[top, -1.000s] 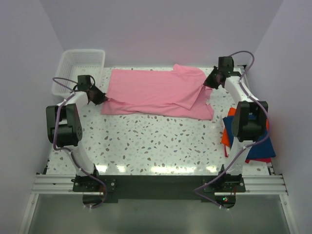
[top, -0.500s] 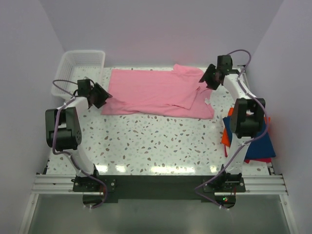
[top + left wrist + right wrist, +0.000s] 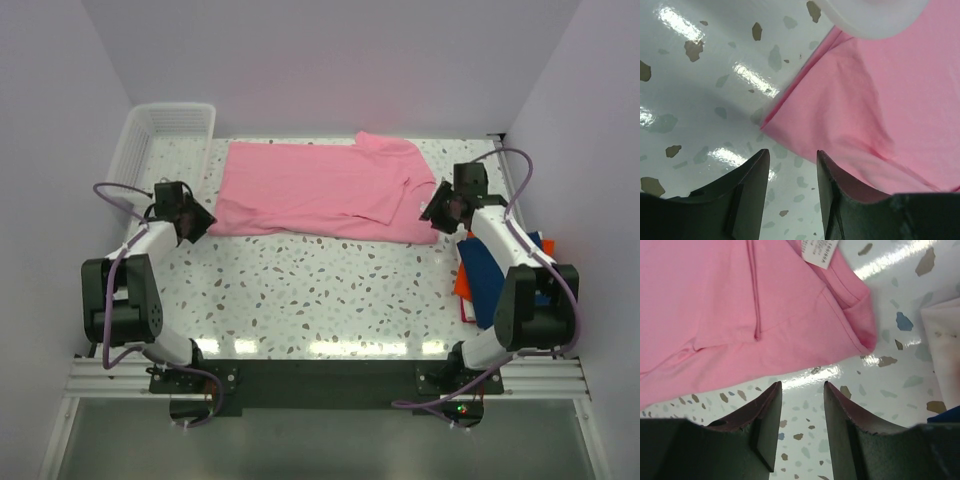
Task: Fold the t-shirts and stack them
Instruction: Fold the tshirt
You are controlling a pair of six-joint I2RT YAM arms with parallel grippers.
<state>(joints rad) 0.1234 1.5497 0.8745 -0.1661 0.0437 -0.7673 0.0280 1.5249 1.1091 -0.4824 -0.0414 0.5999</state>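
Spread t-shirt (image 3: 320, 190) lies far-centre on table (image 3: 320, 290), basket (image 3: 165, 130) far-left, stack of folded t-shirts (image 3: 478, 268) right.

jaws parted, empty, beside pink t-shirt (image 3: 725, 305)

No readable text anywhere. Only candidate: white tag (image 3: 820, 251) on pink shirt (image 3: 730, 310), near hem corner, right wrist view. Dark print lines on it, partly cut by frame edge, too blurred to read.
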